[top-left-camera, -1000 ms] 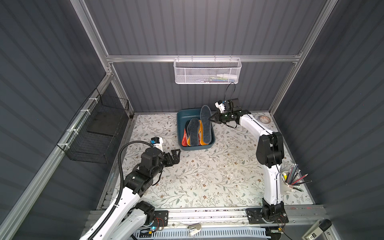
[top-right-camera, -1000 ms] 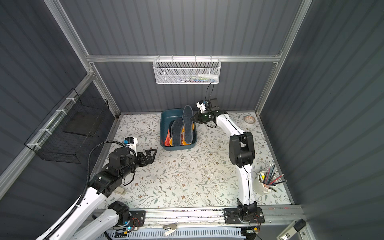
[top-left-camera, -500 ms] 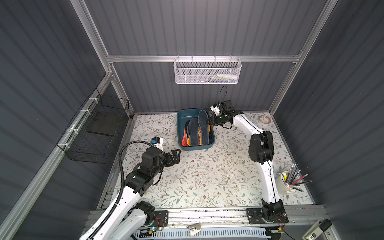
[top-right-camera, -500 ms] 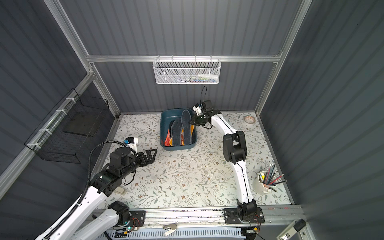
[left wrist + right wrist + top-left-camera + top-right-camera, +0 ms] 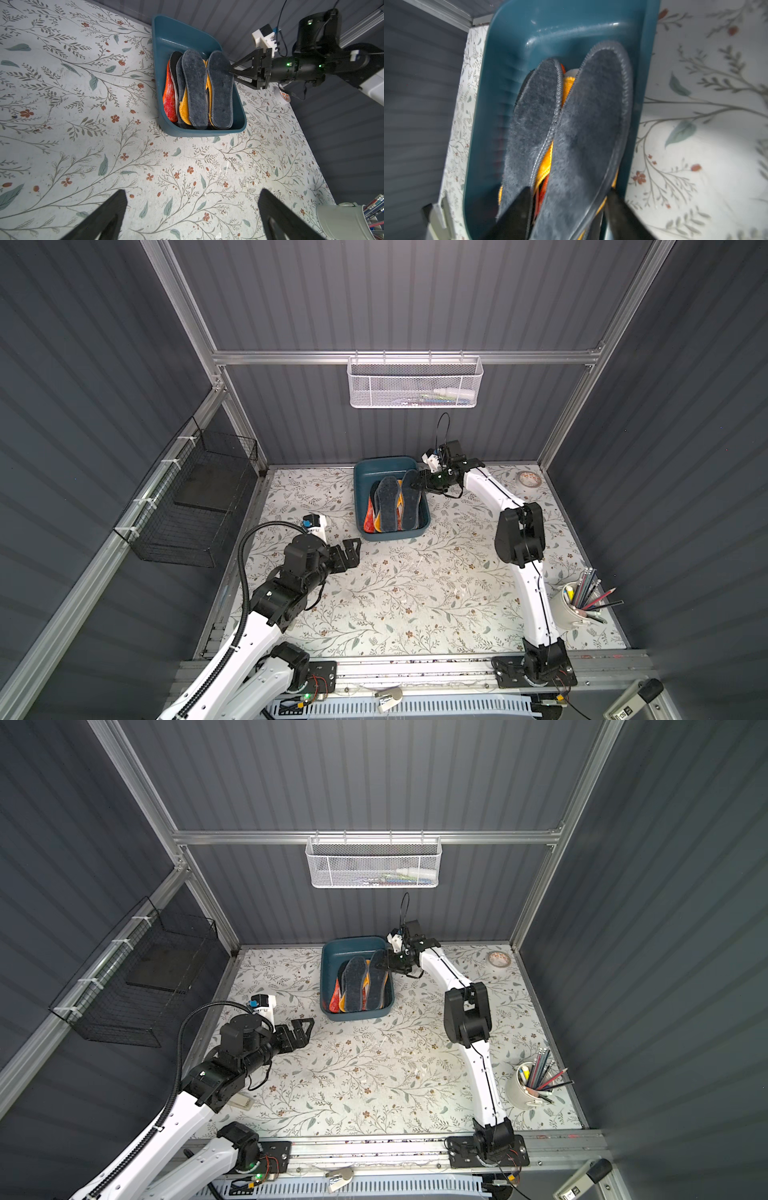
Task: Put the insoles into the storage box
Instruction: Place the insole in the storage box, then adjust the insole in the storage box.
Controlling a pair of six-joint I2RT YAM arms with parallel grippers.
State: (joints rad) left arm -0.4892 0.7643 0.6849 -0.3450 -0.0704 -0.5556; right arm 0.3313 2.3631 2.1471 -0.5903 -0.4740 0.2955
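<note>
The teal storage box point(image 5: 358, 489) point(image 5: 326, 973) stands at the back of the table and holds several insoles in grey, black, orange-yellow and red-orange. Two fuzzy dark grey insoles point(image 5: 390, 506) point(image 5: 195, 89) lie on top, side by side. My right gripper point(image 5: 417, 485) point(image 5: 569, 193) is at the box's far right corner, open, its fingers on either side of the end of the right-hand grey insole point(image 5: 591, 124) point(image 5: 221, 89). My left gripper point(image 5: 353, 549) point(image 5: 192, 193) hovers open over the bare table, left of and in front of the box, with nothing between its fingers.
A white mesh basket point(image 5: 415, 383) hangs on the back wall above the box. A black wire basket point(image 5: 195, 497) hangs on the left wall. A cup of pencils point(image 5: 577, 610) stands at the front right, and a tape roll point(image 5: 528, 479) lies at the back right.
The right gripper swung the raised grey insole down into the box beside the other grey one and opened its jaws. The left arm has not moved.
</note>
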